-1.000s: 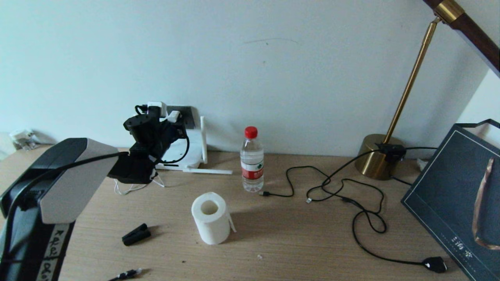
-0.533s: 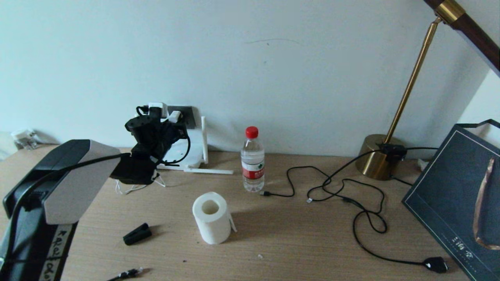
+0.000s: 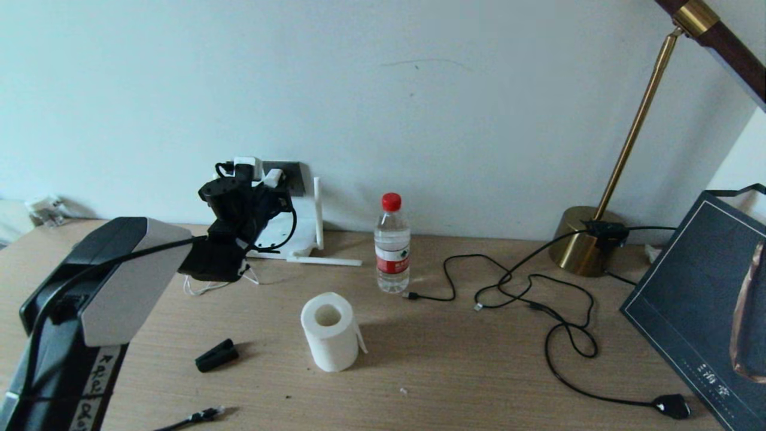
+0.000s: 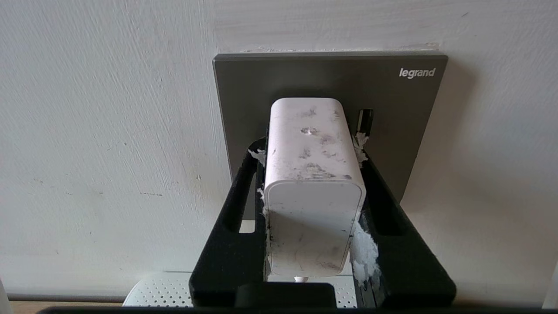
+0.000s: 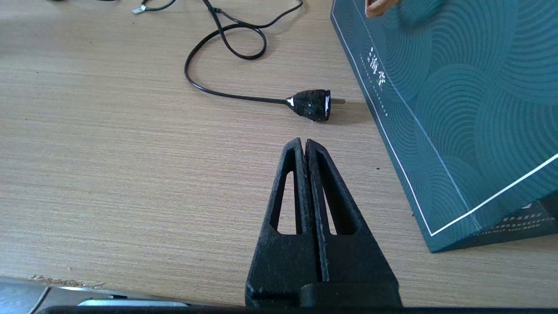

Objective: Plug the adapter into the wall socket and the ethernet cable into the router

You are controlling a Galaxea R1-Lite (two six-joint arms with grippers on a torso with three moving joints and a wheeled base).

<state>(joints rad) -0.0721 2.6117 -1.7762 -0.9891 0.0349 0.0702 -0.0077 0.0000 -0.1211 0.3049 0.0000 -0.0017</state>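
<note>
Adapter (image 4: 311, 183) was up against the wall socket (image 4: 392, 109), front end at the dark Legrand plate; couldn't tell if the pins were fully home. Left gripper (image 4: 311, 174) had its fingers (image 4: 237, 196) clamped on both sides of the white cube, holding it square to the plate. White fluff was stuck along the finger pads.

From the head view the left gripper (image 3: 239, 200) was at the wall, above the router (image 3: 287, 230), which lay on the counter (image 3: 479, 359) below the socket, one antenna upright, one flat. The adapter's thin white cord (image 3: 200, 286) looped on the counter beside the arm.

Step in hand, by my read: seating the adapter. Next would be a straight push, then release and back off without dragging it out.

The ethernet cable (image 3: 197, 416) lay at the near counter edge, untouched, so that half wasn't started. A black clip (image 3: 216, 355), tissue roll (image 3: 330, 331) and water bottle (image 3: 392, 245) sat in between.

Right gripper (image 5: 305, 150) was parked low over the counter on the right, fingers closed on nothing, near a black power plug (image 5: 311, 104) and a teal gift bag (image 5: 457, 109).
</note>
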